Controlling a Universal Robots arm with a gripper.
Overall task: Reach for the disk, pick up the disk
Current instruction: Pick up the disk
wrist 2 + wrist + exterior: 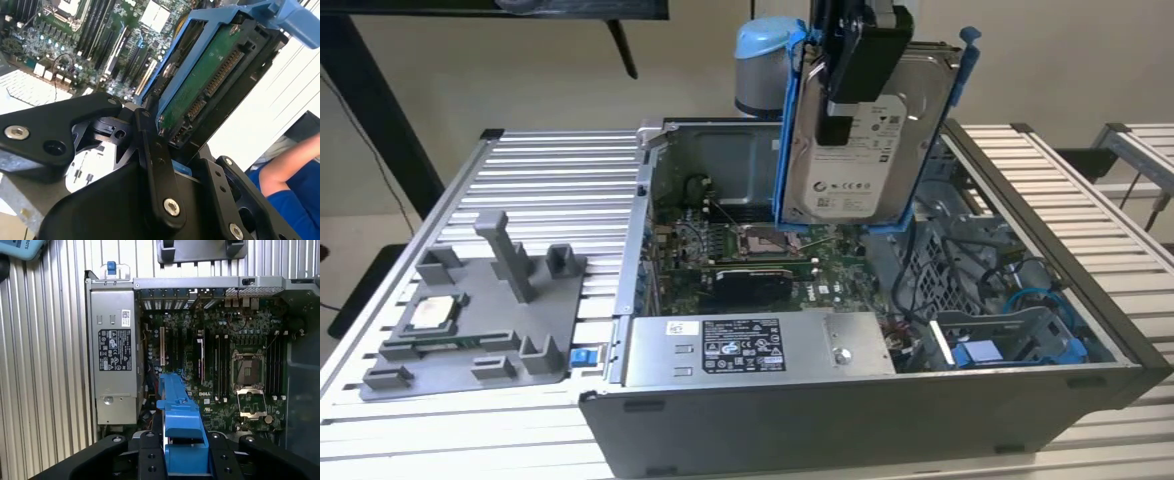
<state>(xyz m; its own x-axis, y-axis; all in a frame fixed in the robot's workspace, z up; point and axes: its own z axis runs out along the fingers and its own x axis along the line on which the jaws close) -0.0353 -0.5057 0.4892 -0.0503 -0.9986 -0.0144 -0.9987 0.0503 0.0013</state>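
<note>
Disk (861, 150): a flat rectangular hard drive, silver-grey metal with a white printed label, framed by blue plastic rails. In the exterior view it hangs in the air above the open computer case (854, 400), clear of the boards inside.
Disk orientation: it stands on edge, long axis close to vertical and leaning slightly; the labelled face is turned toward the exterior camera. In the second wrist view its green circuit-board underside (210, 85) and connector pins show.
Gripper (854, 70): black, matte, with bolted link plates. It is clamped on the upper part of the disk, one finger lying across the labelled face. In the first wrist view the blue rail (181, 425) runs out from between the black fingers (150, 460).
Computer case: grey sheet metal, lying on its side with the side panel off. Inside are a green motherboard (761, 250) with an open socket, a boxy grey power supply (747, 350) bearing a dark label, and a blue bracket (981, 352) among loose cables.
Bench (534, 190): ribbed aluminium slats running in parallel grooves.
Fixture tray (480, 310): grey moulded plastic with upright posts, beside the case on the exterior view's left; a small square chip (430, 312) sits on it.
Person: an arm in a blue sleeve (295, 185) shows at the edge of the second wrist view.
</note>
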